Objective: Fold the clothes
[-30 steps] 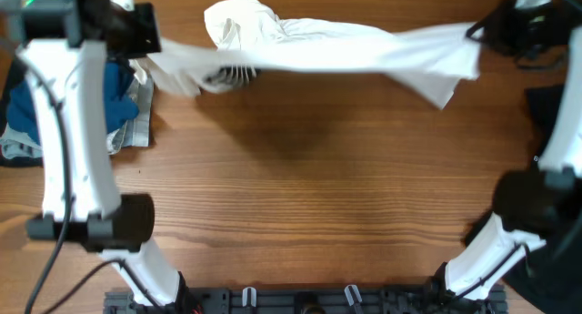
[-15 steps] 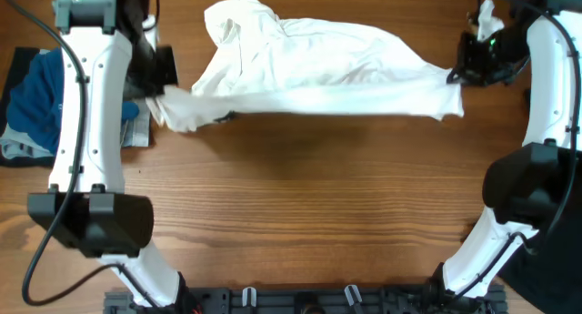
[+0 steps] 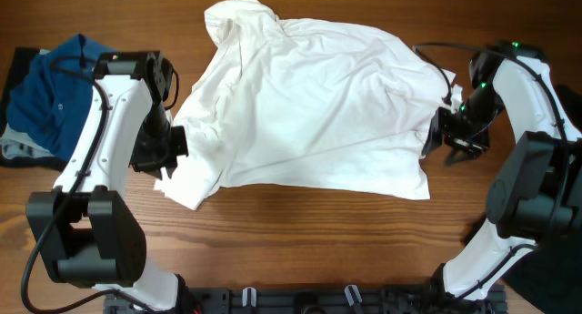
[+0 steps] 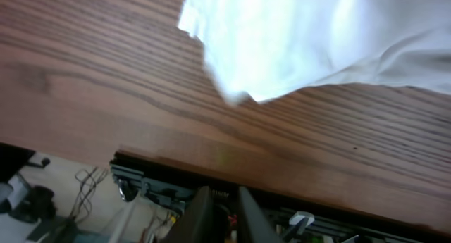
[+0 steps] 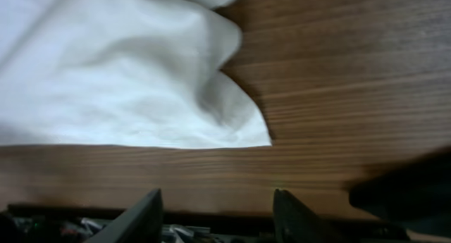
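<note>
Now the shirt (image 3: pixel 309 105), stretched aloft a second before, lay spread on the counter (image 3: pixel 300 241) toward 12 o'clock, flat enough to start folding, the left end effector (image 4: pixel 222 195) barely parted, the right end effector (image 5: pixel 215 197) wide, both empty.

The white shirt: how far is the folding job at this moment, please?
Done: the white shirt lies spread on the table, though wrinkled. In hand: nothing. The right gripper stands open and the left gripper is slightly parted, both at the shirt's edges with no cloth between the fingers. Left: smoothing and every fold. The blue garment at the left also lies bunched.
</note>
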{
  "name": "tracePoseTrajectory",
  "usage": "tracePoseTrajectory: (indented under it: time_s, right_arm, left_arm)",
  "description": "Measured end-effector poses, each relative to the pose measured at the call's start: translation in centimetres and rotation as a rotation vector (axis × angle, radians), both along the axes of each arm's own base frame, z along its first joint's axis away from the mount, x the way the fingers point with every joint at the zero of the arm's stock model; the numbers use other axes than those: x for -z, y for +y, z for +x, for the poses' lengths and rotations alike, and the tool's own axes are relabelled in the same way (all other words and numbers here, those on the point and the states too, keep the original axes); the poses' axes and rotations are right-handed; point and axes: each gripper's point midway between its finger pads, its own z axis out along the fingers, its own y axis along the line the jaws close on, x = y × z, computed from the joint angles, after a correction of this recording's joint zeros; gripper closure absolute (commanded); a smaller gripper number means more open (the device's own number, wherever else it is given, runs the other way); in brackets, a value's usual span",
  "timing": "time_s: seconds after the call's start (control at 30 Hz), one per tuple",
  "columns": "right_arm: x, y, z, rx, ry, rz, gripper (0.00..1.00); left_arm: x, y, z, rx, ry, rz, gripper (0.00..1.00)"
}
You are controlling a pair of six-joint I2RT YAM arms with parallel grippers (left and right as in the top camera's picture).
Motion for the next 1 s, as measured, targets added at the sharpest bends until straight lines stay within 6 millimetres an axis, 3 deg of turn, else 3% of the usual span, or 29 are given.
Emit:
tracePoseTrajectory:
  time_s: [0.07, 0.23, 0.3, 0.4, 0.53, 0.63, 0.73, 0.83, 1.0]
  right_arm:
    - [0.5, -0.5, 0.7, 0.007, -0.029, -0.029, 0.37]
    - [1.5, -0.5, 5.5, 0.042, -0.228, -0.023, 0.41]
    - [1.5, -0.3, 5.5, 0.052, -0.229, -0.013, 0.41]
    - [2.0, 0.1, 4.7, 0.064, -0.201, 0.004, 0.43]
    - [4.2, 0.8, 1.8, 0.073, -0.116, 0.025, 0.51]
    - [6.3, 1.6, 0.0, 0.086, -0.085, 0.054, 0.52]
    - [7.2, 2.5, -0.9, 0.098, -0.093, 0.093, 0.48]
    - [5.7, 2.7, -1.2, 0.098, -0.153, 0.094, 0.41]
    - [-1.8, 2.4, 0.2, 0.131, -0.425, 0.042, 0.38]
  left_arm:
    - [0.2, 0.2, -0.1, -0.009, 0.001, 0.001, 0.57]
    - [0.8, 0.5, 1.8, -0.02, -0.078, 0.009, 0.52]
    - [1.1, 0.5, 3.0, -0.02, -0.131, 0.008, 0.5]
    - [1.5, 0.4, 5.8, -0.023, -0.248, 0.0, 0.5]
    - [1.6, 0.3, 8.1, -0.031, -0.34, -0.004, 0.55]
    - [1.6, 0.3, 8.6, -0.041, -0.361, -0.003, 0.66]
    - [1.6, 0.7, 8.2, -0.065, -0.349, -0.001, 0.71]
    - [1.6, 1.5, 7.3, -0.097, -0.314, 0.005, 0.66]
    - [0.4, 3.7, 5.9, -0.176, -0.309, 0.017, 0.62]
